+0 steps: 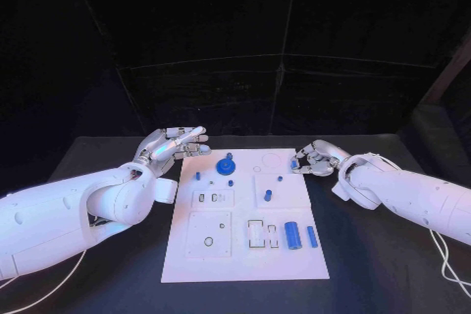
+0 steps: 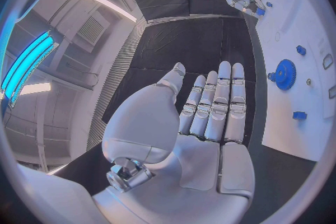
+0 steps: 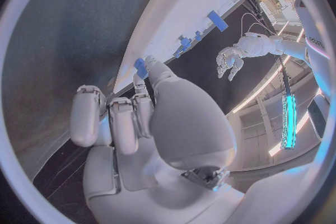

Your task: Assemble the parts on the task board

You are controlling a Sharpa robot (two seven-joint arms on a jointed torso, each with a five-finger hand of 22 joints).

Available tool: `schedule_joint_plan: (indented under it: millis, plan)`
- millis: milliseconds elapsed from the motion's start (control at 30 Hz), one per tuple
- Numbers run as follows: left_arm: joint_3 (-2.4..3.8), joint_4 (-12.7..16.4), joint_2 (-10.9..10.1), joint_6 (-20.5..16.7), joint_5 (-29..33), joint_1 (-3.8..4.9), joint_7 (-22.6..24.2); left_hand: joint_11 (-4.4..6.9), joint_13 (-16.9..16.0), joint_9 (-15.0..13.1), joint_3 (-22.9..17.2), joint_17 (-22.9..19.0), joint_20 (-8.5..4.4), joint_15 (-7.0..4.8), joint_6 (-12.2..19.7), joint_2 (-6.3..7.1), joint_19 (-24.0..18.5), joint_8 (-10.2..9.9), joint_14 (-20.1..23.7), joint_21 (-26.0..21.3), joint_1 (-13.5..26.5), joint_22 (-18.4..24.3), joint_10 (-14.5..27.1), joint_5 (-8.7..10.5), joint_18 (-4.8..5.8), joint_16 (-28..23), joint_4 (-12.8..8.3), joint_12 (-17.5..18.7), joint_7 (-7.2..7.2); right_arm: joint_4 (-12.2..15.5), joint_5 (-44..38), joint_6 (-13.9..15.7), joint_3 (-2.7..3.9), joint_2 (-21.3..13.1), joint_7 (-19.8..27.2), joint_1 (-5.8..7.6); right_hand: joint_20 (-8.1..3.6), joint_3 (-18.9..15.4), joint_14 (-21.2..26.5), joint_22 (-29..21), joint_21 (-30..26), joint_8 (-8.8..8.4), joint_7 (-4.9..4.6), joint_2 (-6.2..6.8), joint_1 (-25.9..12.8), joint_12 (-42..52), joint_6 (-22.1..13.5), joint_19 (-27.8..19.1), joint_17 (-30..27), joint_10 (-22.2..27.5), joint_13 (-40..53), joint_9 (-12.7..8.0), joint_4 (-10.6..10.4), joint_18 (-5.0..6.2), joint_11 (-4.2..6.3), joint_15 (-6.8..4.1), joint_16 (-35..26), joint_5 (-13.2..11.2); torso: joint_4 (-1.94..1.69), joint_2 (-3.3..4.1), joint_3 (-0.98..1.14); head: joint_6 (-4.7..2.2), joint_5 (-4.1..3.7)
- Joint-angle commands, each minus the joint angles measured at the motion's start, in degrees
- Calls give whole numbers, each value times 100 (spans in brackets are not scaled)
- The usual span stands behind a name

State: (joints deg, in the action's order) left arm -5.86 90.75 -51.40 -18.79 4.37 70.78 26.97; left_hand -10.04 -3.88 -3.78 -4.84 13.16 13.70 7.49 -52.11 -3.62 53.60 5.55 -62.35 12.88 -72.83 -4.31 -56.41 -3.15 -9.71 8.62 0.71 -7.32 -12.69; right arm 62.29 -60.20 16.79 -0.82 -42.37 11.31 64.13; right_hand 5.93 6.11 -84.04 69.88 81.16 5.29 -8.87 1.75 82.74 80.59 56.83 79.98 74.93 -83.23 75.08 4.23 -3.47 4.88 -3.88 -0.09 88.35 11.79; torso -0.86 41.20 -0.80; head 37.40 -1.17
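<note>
So the task board (image 1: 246, 259) sits dead centre on the black surface (image 1: 98, 154), long side running from 12 to 6 o'clock. Up near the board's 12 o'clock end stands a blue gear (image 1: 226, 166) on its peg, with a small blue peg (image 1: 198, 176) just beside it toward 9. Down at about 5 o'clock on the board a fat blue cylinder (image 1: 291, 233) lies flat, and a thinner blue bar (image 1: 312, 236) lies just beside it on the 3 o'clock side.

Left hand (image 1: 175, 148) hovers off the board's edge at roughly 10 o'clock, fingers stretched out straight and apart, palm bare, nothing in it; the left wrist view shows that pretty clearly.

Right hand (image 1: 316, 158) is at the board's far edge around 2 o'clock, fingers curled in. It's pinching a small blue part (image 3: 141, 68) between thumb and a fingertip, right at the board's rim. From the head view that piece (image 1: 295, 164) is a tiny blue speck tucked in the fingers, so I can't say what shape it is.
</note>
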Motion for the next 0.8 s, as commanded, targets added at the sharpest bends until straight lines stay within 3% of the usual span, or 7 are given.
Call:
schedule_joint_plan:
  millis: [33, 233, 533, 800]
  plan:
    - [5, 2, 1, 70, -25, 8, 6, 2, 0, 2, -4, 8, 20, -2, -38, -41, 8, -28, 29, -37, -39, 5, -35, -12, -83, -34, -46, 29, 3, 2, -17, -12, 4, 3, 29, 7, -25, 59, -525, 2, 29, 53, 30, -71, -8, 30, 122, 40, 1192, -38, 690, 15, 11, -83, 25, -43, 24, -35, 1, -2, -1, -2, -8]
    - [5, 4, 1, 75, -25, 8, -2, 2, 1, 2, -6, 9, 20, -2, -38, -44, 8, -28, 29, -38, -40, 6, -35, -12, -83, -35, -46, 29, 3, 0, -17, 20, 4, 9, 35, 7, -71, 140, -527, 9, 32, 148, 113, -122, -5, 56, 341, 43, 1199, -62, 716, 43, 46, -84, 95, -100, 27, -45, 1, -1, -2, 9, 0]
    - [5, 3, -2, 77, -25, 8, -5, 2, 1, 2, -6, 9, 20, -2, -38, -44, 8, -28, 29, -38, -40, 6, -35, -12, -83, -35, -46, 29, 3, -2, -17, 120, 4, 30, 61, 7, -105, 198, -529, 16, 35, 173, 149, -155, 0, 72, 416, 47, 1211, -79, 733, 52, 76, -86, 128, -133, 31, -54, -3, -3, -3, 16, 1]
    - [5, 9, -16, 80, -25, 8, -11, 2, 1, 2, -6, 9, 20, -2, -38, -44, 8, -28, 29, -38, -40, 6, -35, -12, -83, -35, -46, 29, 3, 115, -17, 497, 5, -29, -127, 7, -121, 240, -531, 38, 45, 172, 160, -185, 1, 86, 432, 59, 1215, -92, 747, 51, 90, -90, 142, -146, 33, -27, 2, -8, -4, -3, -2]
